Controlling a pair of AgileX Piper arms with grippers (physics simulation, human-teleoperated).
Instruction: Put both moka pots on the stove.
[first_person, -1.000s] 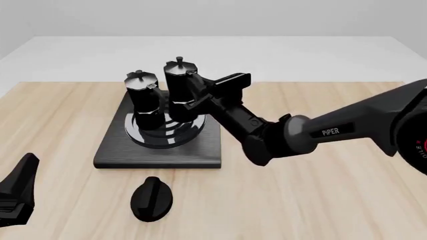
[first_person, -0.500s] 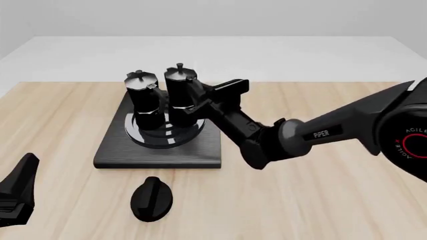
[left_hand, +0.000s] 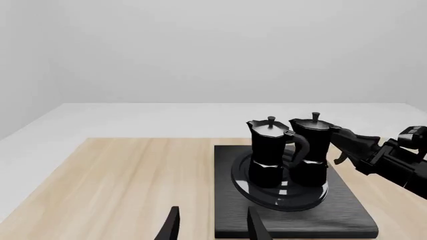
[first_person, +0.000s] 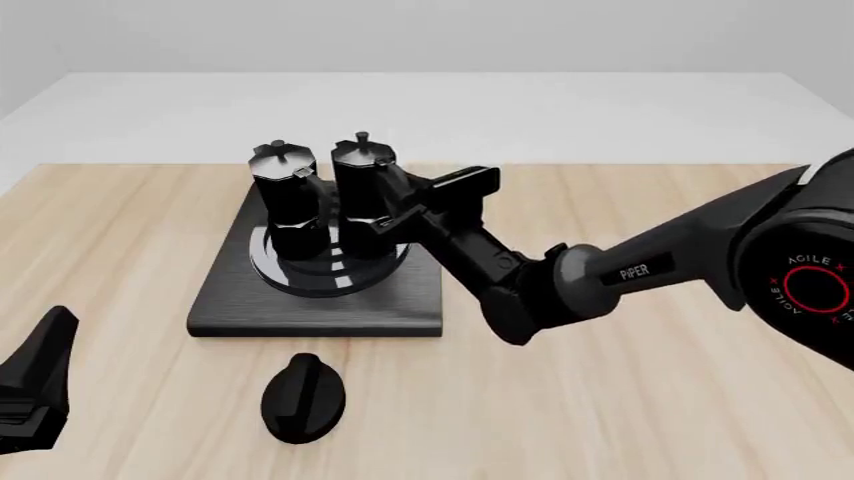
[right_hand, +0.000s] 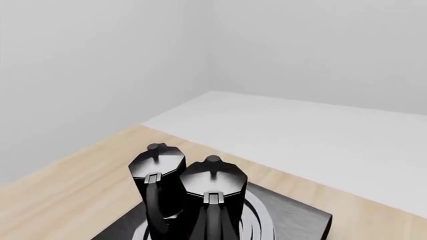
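Right arm at the second pot's handle, one pot on the burner, the second just above it.

The right gripper (first_person: 400, 205) sits at the handle of the right-hand moka pot (first_person: 362, 195), still holding it just above the stove. The other moka pot (first_person: 284, 195) stands just beside it, upright on the rings toward the far edge of the stove (first_person: 227, 310), so the task looks nearly done. The left gripper (left_hand: 210, 227), jaws spread, waits near the table's near-left corner. The right arm reads "PiPER" and "AGILEX".

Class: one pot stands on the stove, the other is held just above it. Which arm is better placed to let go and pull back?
The right gripper: it holds the right pot just above the stove. The left gripper sits far off.
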